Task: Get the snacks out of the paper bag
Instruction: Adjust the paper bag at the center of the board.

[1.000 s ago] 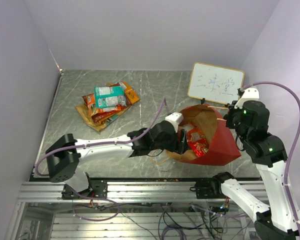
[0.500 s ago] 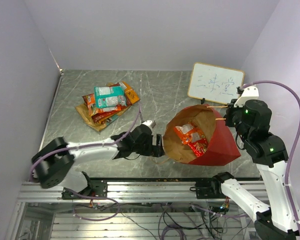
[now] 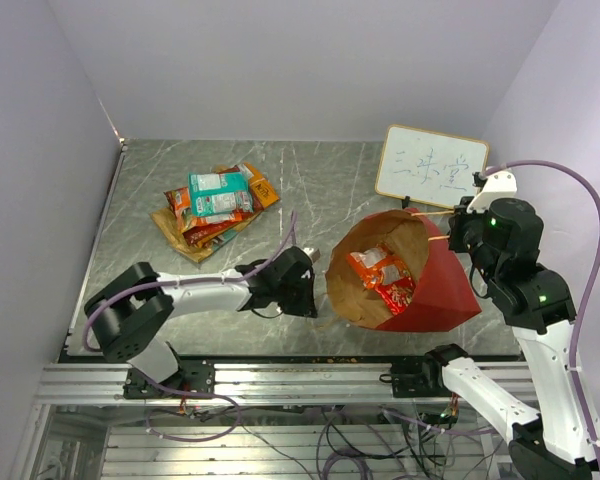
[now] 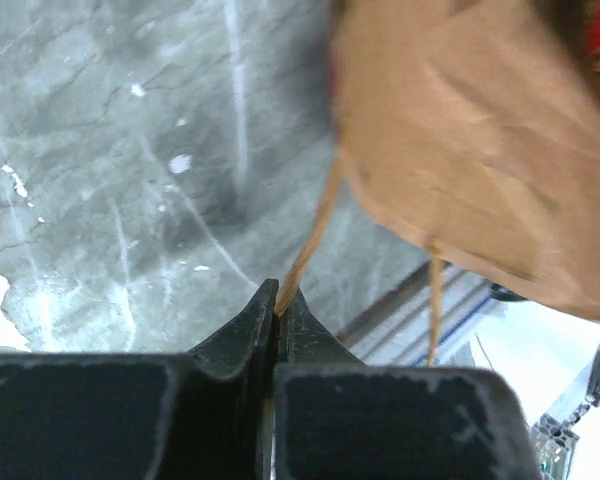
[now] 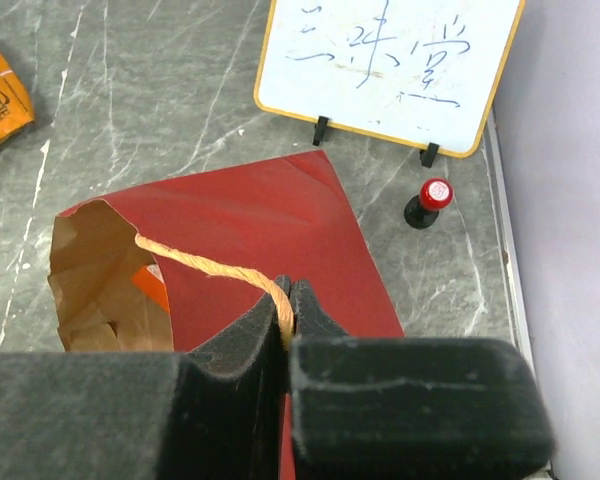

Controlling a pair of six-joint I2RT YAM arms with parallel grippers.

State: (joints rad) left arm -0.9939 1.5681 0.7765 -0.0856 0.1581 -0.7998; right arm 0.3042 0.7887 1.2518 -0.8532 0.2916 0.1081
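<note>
Inside the paper bag (image 3: 446, 292) lie red and orange snack packets (image 3: 382, 277).

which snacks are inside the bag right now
The red-orange packets showing in the open mouth of the paper bag. The other snacks, the teal packet among them, lie piled outside it on the table.
</note>
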